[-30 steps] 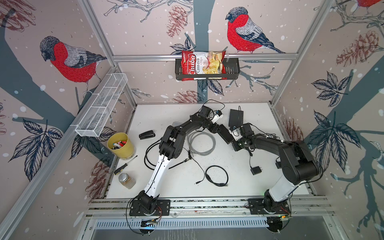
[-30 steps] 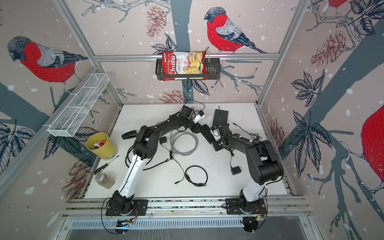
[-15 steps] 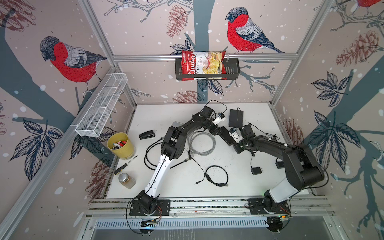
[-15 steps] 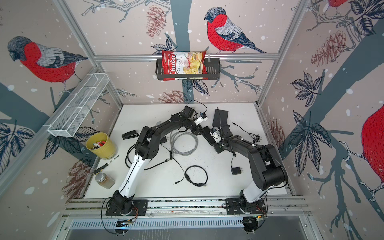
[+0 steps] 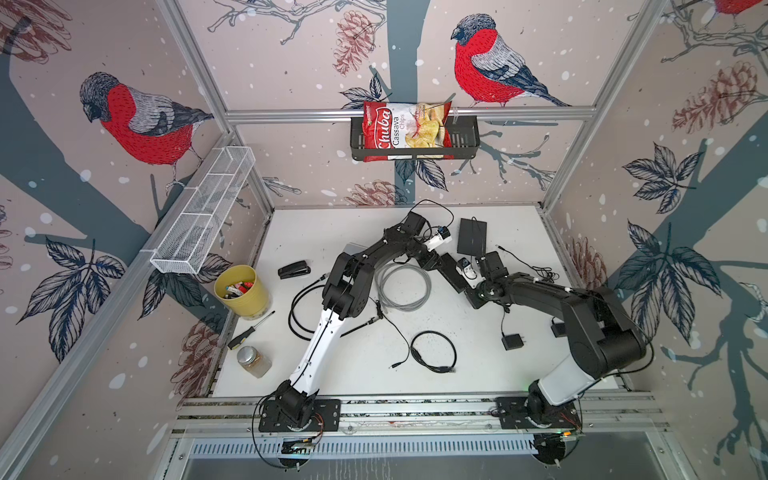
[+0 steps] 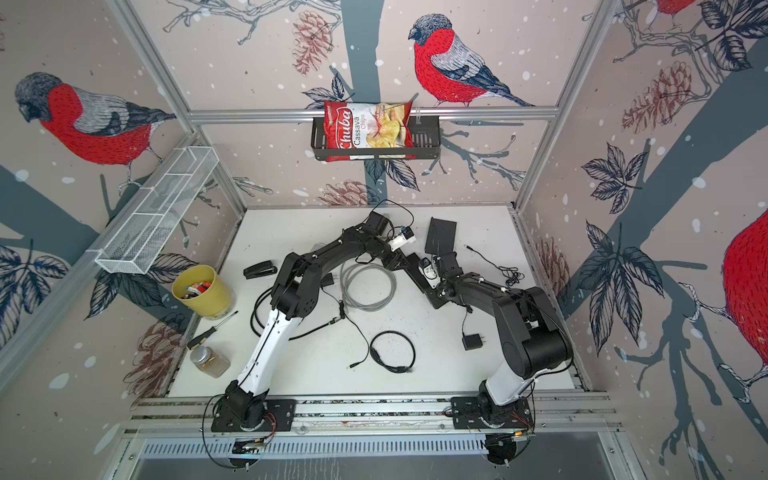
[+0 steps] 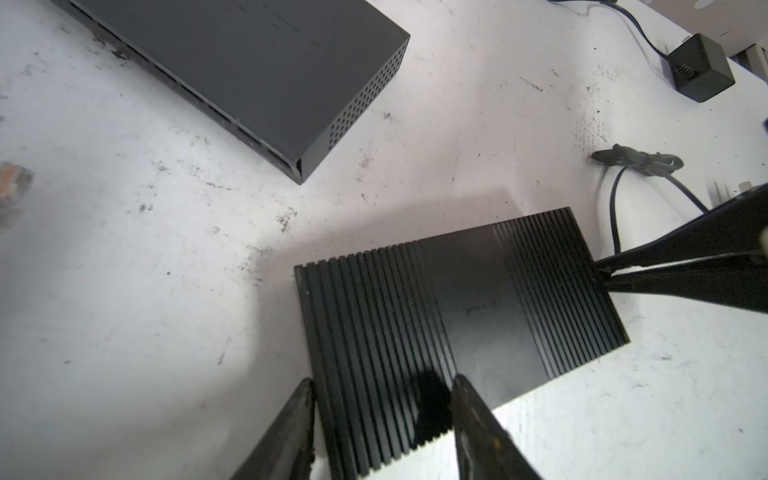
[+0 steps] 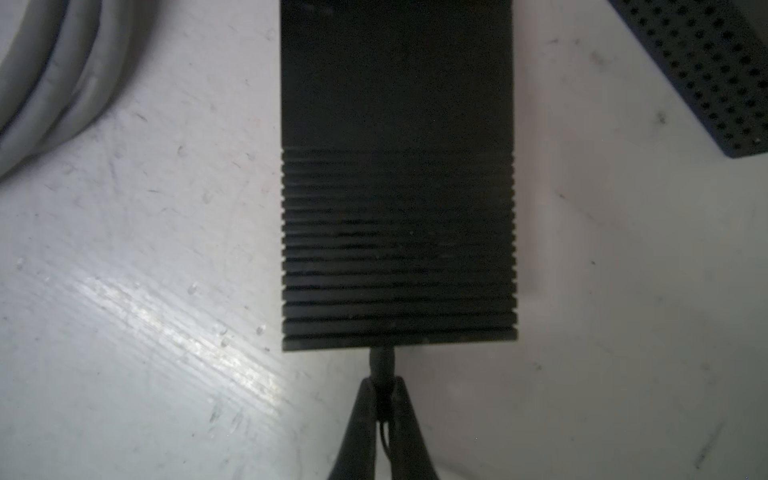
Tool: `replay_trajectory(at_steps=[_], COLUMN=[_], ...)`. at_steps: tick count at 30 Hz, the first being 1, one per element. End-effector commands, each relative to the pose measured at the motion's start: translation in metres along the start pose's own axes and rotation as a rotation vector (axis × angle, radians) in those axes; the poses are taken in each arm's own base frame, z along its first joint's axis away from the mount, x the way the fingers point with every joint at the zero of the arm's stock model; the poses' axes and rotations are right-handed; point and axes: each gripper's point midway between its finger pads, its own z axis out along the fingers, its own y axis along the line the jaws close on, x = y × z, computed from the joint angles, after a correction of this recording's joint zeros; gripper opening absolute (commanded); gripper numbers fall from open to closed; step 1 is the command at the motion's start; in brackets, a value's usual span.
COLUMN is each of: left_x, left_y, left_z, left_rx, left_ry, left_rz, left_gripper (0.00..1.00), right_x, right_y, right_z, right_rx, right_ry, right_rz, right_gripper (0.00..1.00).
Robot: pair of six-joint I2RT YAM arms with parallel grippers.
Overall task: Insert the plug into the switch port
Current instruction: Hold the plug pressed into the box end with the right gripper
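Plug (image 8: pixel 381 360) sits end-on against the middle of one short side of the switch (image 8: pixel 398 187), its barrel touching the ribbed casing. How far it has gone into the port cannot be told.

The right pincer (image 8: pixel 382 384) is closed tight on the plug's rear, and the thin lead runs back between its fingers. In the left wrist view that same pincer (image 7: pixel 601 275) comes in from the side, its tip at the edge of the switch (image 7: pixel 457 316).

The left pincer (image 7: pixel 382 378) stands about half open astride the opposite end of the switch. One finger (image 7: pixel 301 407) is just beside the short edge and the other (image 7: pixel 467 407) is over the ribbed top. Whether they press on the casing I cannot tell.

In a top view the switch (image 5: pixel 451 272) lies flat on the white desk (image 5: pixel 353 374) between the two arms, towards the back. A grey coil (image 5: pixel 403 286) lies beside it on the left and a larger vented box (image 5: pixel 471 237) just behind it. An adapter (image 7: pixel 702 68) lies well apart.
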Motion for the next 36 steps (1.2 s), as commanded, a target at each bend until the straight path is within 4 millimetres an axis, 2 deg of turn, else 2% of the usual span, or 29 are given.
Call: replay_trajectory(at_steps=[1,16,27,36], left_x=[0.026,0.032,0.034,0.038], left_y=[-0.060,-0.070,-0.082,-0.088], left_z=[0.011,0.011,0.012,0.014], left_rx=[0.244,0.269,0.315,0.332], left_ry=[0.082,0.109,0.110,0.121], left_rz=[-0.062,-0.017,0.008,0.013], left_gripper=[0.50,0.47,0.47,0.48], right_x=[-0.087,-0.110,-0.139,-0.160], right_y=[-0.018,-0.018,-0.018,-0.014], right_z=[-0.018,-0.014,-0.028,-0.026], right_rx=[0.076,0.079,0.086,0.078], right_ry=[-0.357,-0.337,-0.458,-0.520], right_rz=[-0.009,-0.119,-0.133,-0.136], right_gripper=[0.02,0.02,0.02,0.02])
